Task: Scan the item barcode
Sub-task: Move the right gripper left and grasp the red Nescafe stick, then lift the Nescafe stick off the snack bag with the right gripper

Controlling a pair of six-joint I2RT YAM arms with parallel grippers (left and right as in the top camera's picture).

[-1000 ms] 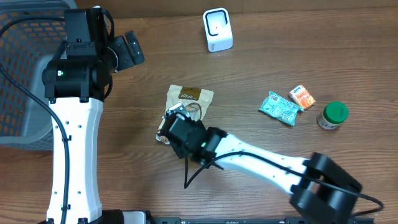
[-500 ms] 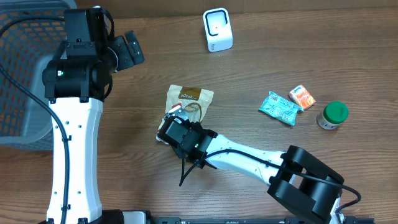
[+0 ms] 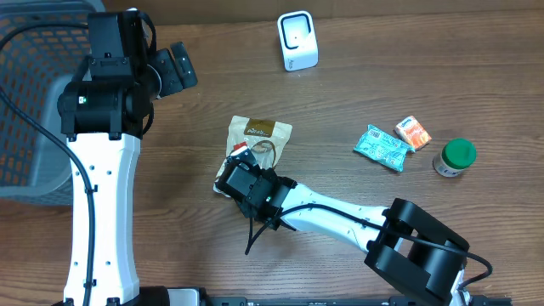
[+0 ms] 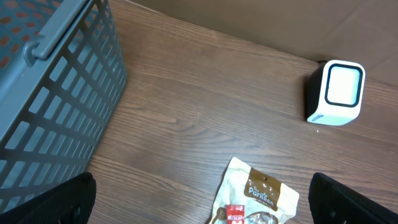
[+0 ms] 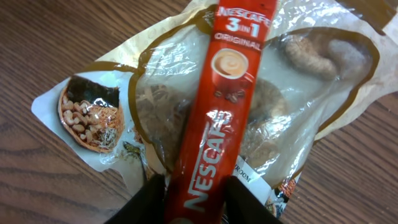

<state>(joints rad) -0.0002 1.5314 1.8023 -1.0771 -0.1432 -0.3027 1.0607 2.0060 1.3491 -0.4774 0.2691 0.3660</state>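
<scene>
two fingers of the right gripper [image 5: 198, 208] flank one end of the nescafé stick [image 5: 217, 118], lying on a snack pouch [image 5: 311, 81] well in front of the scanner [image 3: 297, 41]; whether they pinch yet i cannot tell. an end hold likely keeps its barcode uncovered. left gripper [image 3: 174, 70] hangs spread wide left of the scanner, clear.
</scene>
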